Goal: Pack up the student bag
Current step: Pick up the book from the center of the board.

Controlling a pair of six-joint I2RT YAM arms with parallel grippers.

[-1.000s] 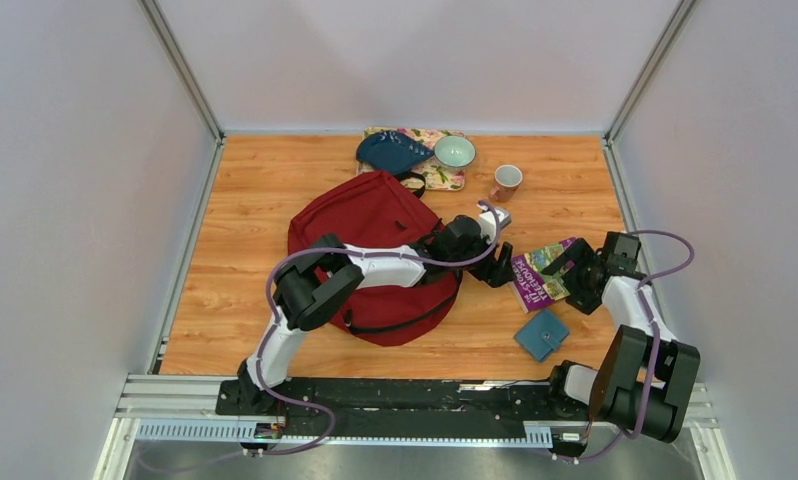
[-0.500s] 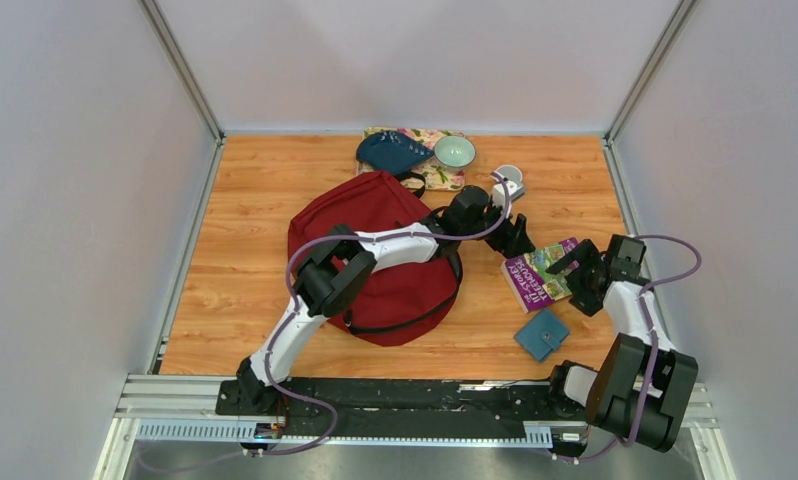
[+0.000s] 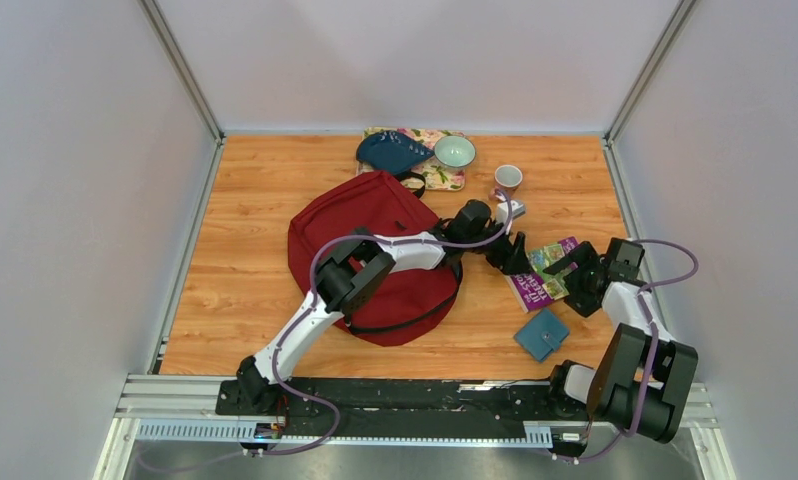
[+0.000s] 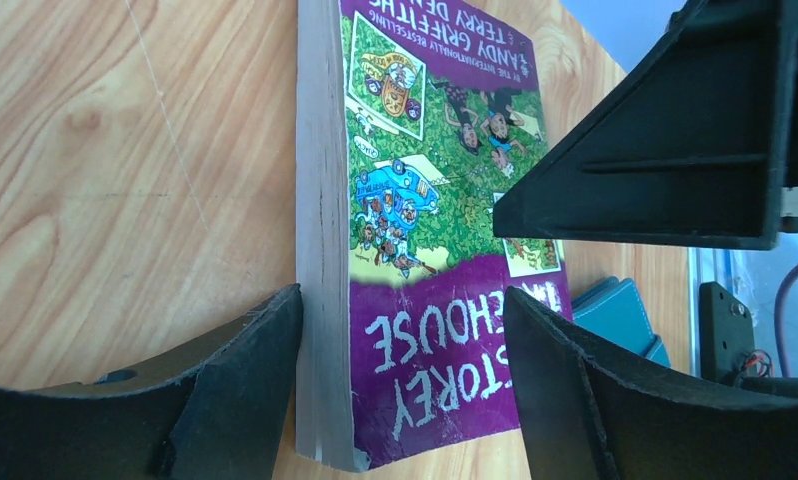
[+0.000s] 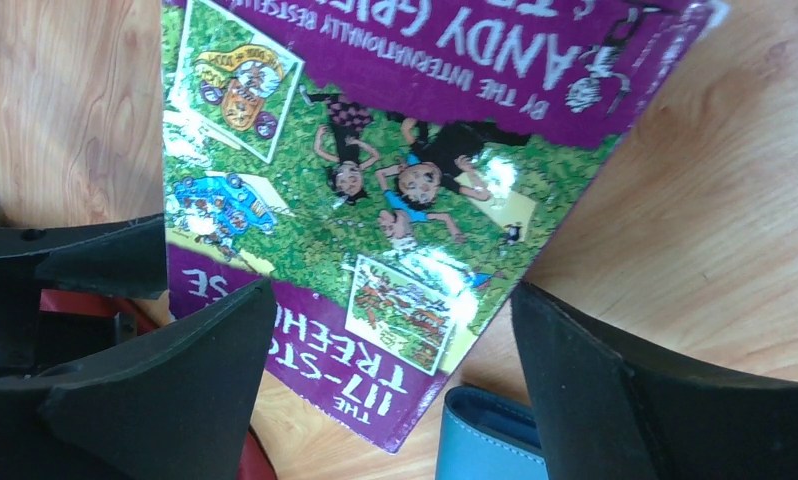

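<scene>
Left wrist: left gripper (image 4: 403, 300) spread, we are straddling the purple paperback book (image 4: 435, 200); the likely limp dark red fabric backpack (image 3: 360, 215) wants gripping at its edge.

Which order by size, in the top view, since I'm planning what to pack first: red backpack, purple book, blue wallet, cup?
1. red backpack, by far the largest
2. purple book
3. blue wallet
4. cup, clearly smaller than the wallet
</scene>
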